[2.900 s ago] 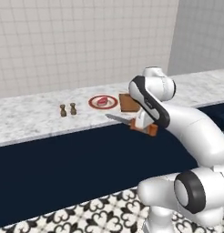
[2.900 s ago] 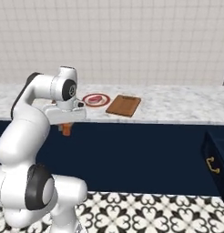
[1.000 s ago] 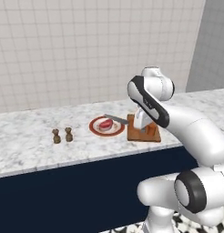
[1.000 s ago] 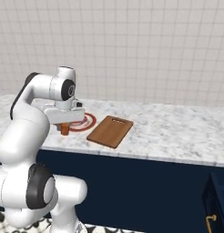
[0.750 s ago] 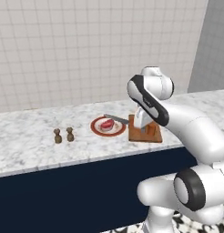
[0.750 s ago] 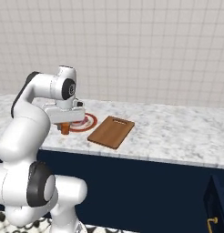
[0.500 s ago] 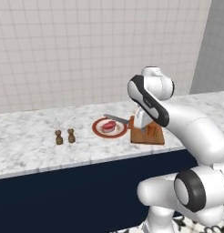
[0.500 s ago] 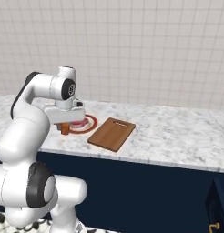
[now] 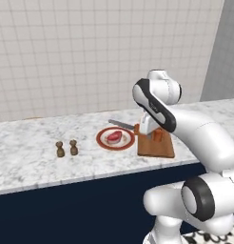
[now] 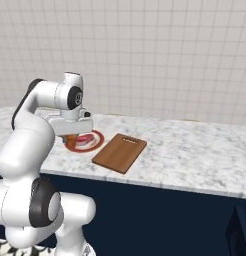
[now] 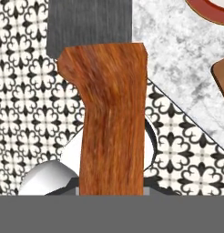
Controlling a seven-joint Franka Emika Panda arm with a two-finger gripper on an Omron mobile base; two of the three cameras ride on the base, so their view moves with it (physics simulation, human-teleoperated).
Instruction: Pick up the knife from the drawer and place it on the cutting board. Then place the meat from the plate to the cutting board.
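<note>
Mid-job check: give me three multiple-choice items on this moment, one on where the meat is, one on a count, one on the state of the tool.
1. Where is the meat?
A. On the cutting board
B. On the plate
C. On the bare counter

2. How many small brown shakers stand on the counter?
A. One
B. Two
C. Four

3. What is the state of the tool?
A. Open over the plate
B. Shut on nothing
C. Shut on the knife

Answers:
1 B: the meat lies on the plate, left of the cutting board in the left base view.
2 B: two shakers stand side by side on the counter.
3 C: the tool holds the knife, whose wooden handle rises from it in the hand view.
</note>
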